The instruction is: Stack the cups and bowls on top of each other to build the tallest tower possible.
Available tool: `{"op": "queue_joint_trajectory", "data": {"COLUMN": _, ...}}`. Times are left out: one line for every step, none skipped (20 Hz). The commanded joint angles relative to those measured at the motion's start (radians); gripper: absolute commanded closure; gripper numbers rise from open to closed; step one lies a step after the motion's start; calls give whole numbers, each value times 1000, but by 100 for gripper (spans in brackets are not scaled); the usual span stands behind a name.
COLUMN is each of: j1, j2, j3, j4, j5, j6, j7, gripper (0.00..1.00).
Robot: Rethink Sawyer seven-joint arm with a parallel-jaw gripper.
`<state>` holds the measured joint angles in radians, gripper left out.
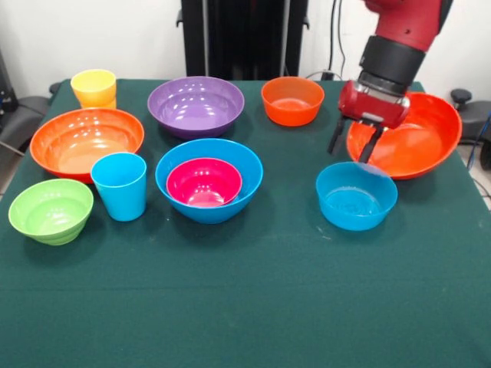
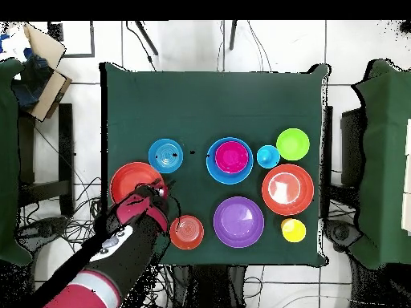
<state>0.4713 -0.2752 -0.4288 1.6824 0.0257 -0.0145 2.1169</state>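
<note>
My gripper [image 1: 349, 155] [image 2: 149, 192] hangs open at the right, its two black fingers standing either side of the left rim of a large orange bowl [image 1: 422, 146] [image 2: 128, 180]. Just in front of it sits the medium blue bowl [image 1: 356, 196] [image 2: 165, 156]. At the centre the magenta bowl [image 1: 203, 182] [image 2: 231, 156] lies nested in the large blue bowl [image 1: 245, 165] [image 2: 213, 160]. The blue cup [image 1: 120, 185] [image 2: 268, 156] stands upright left of it. At the far left corner is the yellow cup [image 1: 93, 88] [image 2: 294, 230].
A second large orange bowl [image 1: 86, 142] [image 2: 287, 189] and the lime green bowl [image 1: 51, 210] [image 2: 293, 144] sit at the left. The purple bowl [image 1: 196, 105] [image 2: 238, 221] and small orange bowl [image 1: 292, 100] [image 2: 186, 232] stand along the far side. Green cloth [image 1: 245, 307] covers the table.
</note>
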Motion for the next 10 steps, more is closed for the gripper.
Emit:
{"op": "queue_joint_trajectory", "data": {"j1": -47, "j2": 49, "j3": 110, "j4": -89, "j5": -22, "j6": -62, "j7": 84, "gripper": 0}}
{"op": "queue_joint_trajectory", "data": {"j1": -54, "j2": 36, "j3": 114, "j4": -82, "j5": -30, "j6": -54, "j7": 76, "gripper": 0}}
{"op": "queue_joint_trajectory", "data": {"j1": -56, "j2": 30, "j3": 115, "j4": -78, "j5": -33, "j6": -50, "j7": 72, "gripper": 0}}
{"op": "queue_joint_trajectory", "data": {"j1": -58, "j2": 23, "j3": 111, "j4": -77, "j5": -38, "j6": -45, "j7": 65, "gripper": 0}}
{"op": "queue_joint_trajectory", "data": {"j1": -59, "j2": 20, "j3": 108, "j4": -76, "j5": -41, "j6": -43, "j7": 61, "gripper": 0}}
{"op": "queue_joint_trajectory", "data": {"j1": -58, "j2": 16, "j3": 101, "j4": -77, "j5": -41, "j6": -34, "j7": 57, "gripper": 0}}
{"op": "queue_joint_trajectory", "data": {"j1": -55, "j2": 18, "j3": 94, "j4": -79, "j5": -40, "j6": -31, "j7": 57, "gripper": 0}}
{"op": "queue_joint_trajectory", "data": {"j1": -41, "j2": 24, "j3": 73, "j4": -85, "j5": -33, "j6": -26, "j7": 57, "gripper": 0}}
{"op": "queue_joint_trajectory", "data": {"j1": -38, "j2": 24, "j3": 67, "j4": -87, "j5": -33, "j6": -23, "j7": 54, "gripper": 0}}
{"op": "queue_joint_trajectory", "data": {"j1": -31, "j2": 26, "j3": 56, "j4": -90, "j5": -27, "j6": -12, "j7": 56, "gripper": 0}}
